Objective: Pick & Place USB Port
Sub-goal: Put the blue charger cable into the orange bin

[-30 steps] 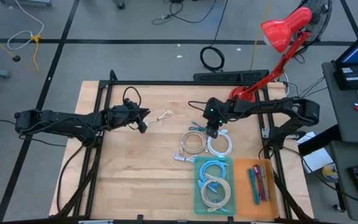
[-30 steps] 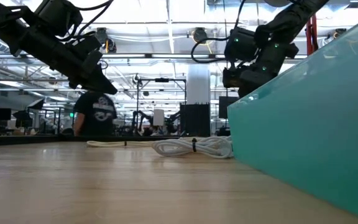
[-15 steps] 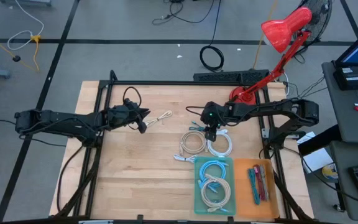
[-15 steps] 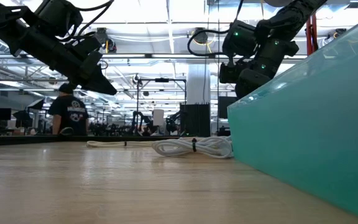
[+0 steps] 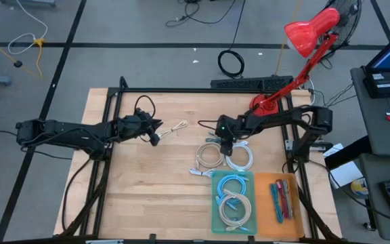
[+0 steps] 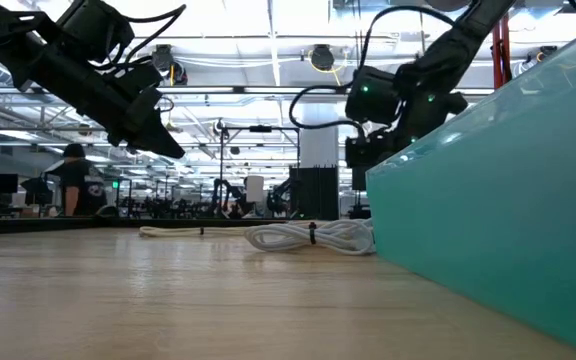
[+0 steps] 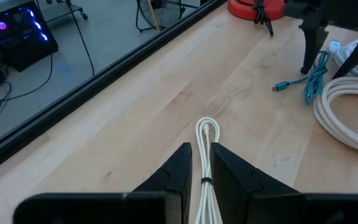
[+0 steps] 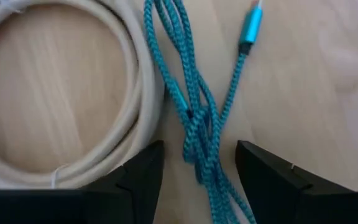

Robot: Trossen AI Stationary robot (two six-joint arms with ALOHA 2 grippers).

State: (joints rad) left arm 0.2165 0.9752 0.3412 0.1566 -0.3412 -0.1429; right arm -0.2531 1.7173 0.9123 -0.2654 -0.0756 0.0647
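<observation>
Both wrist views | right gripper [image 8: 199, 163] straddles teal cable [image 8: 194, 106]

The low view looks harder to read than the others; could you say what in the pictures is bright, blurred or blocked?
Low view: bright ceiling lights backlight both arms into silhouettes, and the teal tray fills the right, near and soft. Right wrist view: the braided blue cable is sharp, the fingers blurred. High view: even light, faint shadows.

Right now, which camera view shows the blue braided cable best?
The right wrist view: the blue braided cable fills the frame between the right gripper's open fingers. The left wrist view shows it far off. The high view shows only a sliver. The low view hides it.
</observation>
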